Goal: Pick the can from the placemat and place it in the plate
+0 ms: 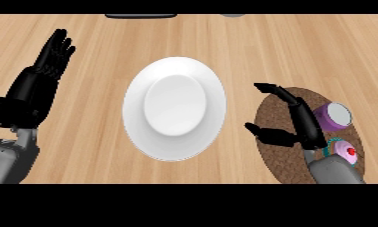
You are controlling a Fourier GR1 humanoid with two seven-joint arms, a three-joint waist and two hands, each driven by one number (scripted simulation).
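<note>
Right hand (295, 121) hovers open-fingered over the round brown woven placemat (277, 116), grasping nothing. The purple can with its pale lid (334, 115) lies just right of it. It should swing right, wrap the can, then carry left to the white oval plate (134, 106). Left hand (44, 71) rests open, far left.

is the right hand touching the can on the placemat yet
Cannot tell. In the head view the right hand sits open just left of the purple can over the placemat; the back of the hand meets the can's outline, with no plain gap or contact.
</note>
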